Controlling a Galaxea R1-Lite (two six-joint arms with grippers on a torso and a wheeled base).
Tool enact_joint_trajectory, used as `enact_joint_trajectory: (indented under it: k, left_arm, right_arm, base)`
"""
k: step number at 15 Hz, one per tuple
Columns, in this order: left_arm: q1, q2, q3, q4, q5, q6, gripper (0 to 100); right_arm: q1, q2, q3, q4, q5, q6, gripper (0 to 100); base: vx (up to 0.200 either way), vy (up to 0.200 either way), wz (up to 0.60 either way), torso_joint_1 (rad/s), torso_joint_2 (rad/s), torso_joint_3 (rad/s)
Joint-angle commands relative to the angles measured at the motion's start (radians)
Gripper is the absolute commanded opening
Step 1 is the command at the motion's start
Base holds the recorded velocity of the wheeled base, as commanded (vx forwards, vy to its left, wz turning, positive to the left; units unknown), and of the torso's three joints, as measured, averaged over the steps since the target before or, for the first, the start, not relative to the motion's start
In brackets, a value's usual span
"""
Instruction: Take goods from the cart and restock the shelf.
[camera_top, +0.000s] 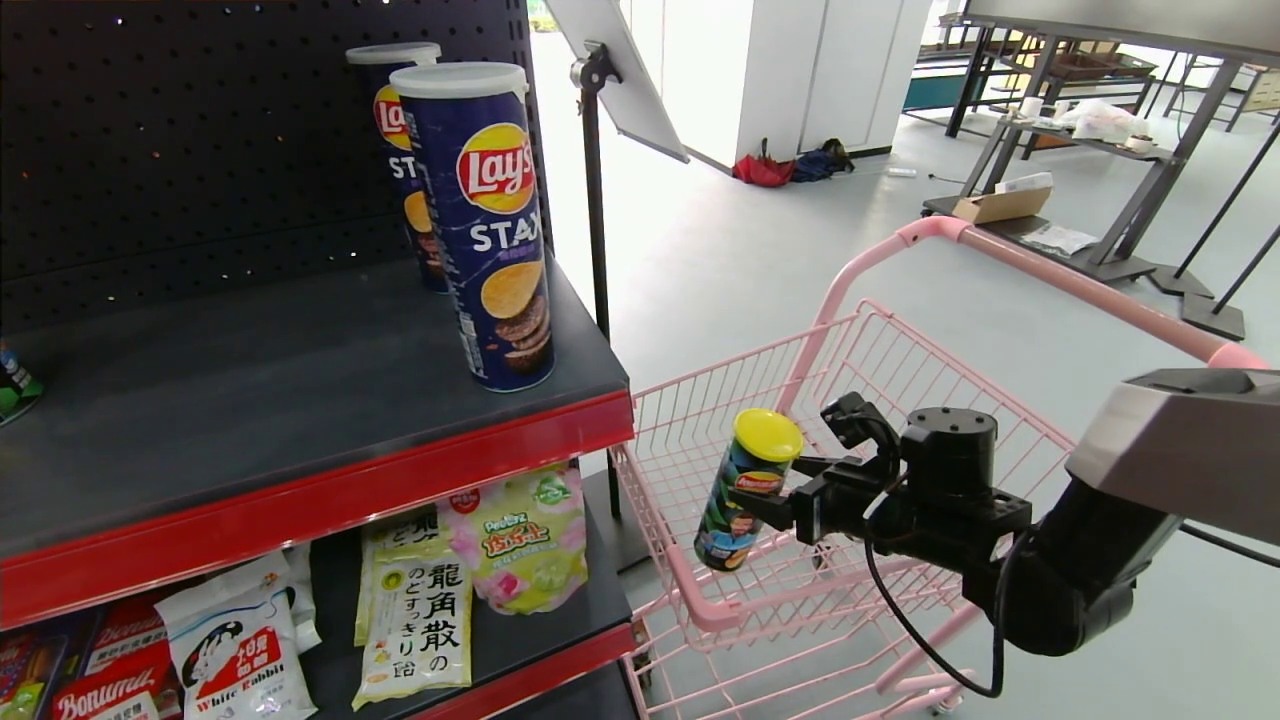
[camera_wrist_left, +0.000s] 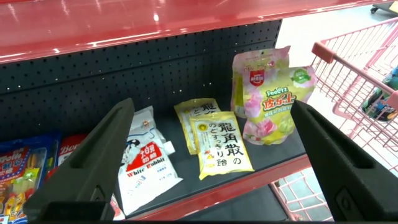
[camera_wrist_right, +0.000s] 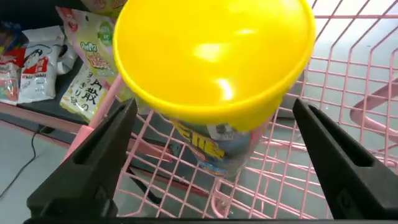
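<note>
Can (camera_top: 738, 522) with yellow lid, between the open right gripper (camera_top: 765, 495) fingers in the cart (camera_top: 1060, 275), long axis near upright. Top shelf (camera_top: 250, 400) lies up and to its left. Left gripper (camera_wrist_left: 214, 162), fingers spread, seemingly empty, faces the lower shelf (camera_wrist_left: 283, 152).

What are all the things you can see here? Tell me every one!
shelf: one, black with red edges.
cart: one, pink, beside the shelf.
tall chip cans: two, dark blue, on the top shelf board.
small chip can: one, yellow lid, standing in the cart.
green-and-pink bags: two, lower shelf, nearest the cart.
yellow packets: two, lower shelf, middle.
white bag: at least one, lower shelf, beside the yellow packets.
left gripper: one, black, open before the lower shelf.
right gripper: one, black, open around the small chip can.
</note>
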Motion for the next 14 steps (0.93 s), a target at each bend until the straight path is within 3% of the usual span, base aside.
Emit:
enact_joint_trajectory:
  k: [1, 10, 11, 14]
  left_arm:
    - [0.0, 0.002, -0.001, 0.0, 0.0, 0.0, 100]
    - [0.0, 0.002, -0.001, 0.0, 0.0, 0.002, 100]
    - [0.0, 0.002, -0.001, 0.0, 0.0, 0.0, 100]
    - [0.0, 0.002, -0.001, 0.0, 0.002, 0.003, 100]
  right_arm:
    - [0.009, 0.028, -0.031, -0.001, 0.0, 0.001, 100]
    - [0.022, 0.101, -0.129, 0.001, -0.038, 0.001, 100]
    - [0.022, 0.105, -0.134, -0.001, -0.04, 0.002, 0]
    - [0.025, 0.107, -0.134, -0.001, -0.04, 0.005, 0]
  base:
    - [0.0, 0.0, 0.0, 0.0, 0.0, 0.0]
    - [0.0, 0.0, 0.0, 0.0, 0.0, 0.0]
    - [0.0, 0.0, 0.0, 0.0, 0.0, 0.0]
    - [0.0, 0.0, 0.0, 0.0, 0.0, 0.0]
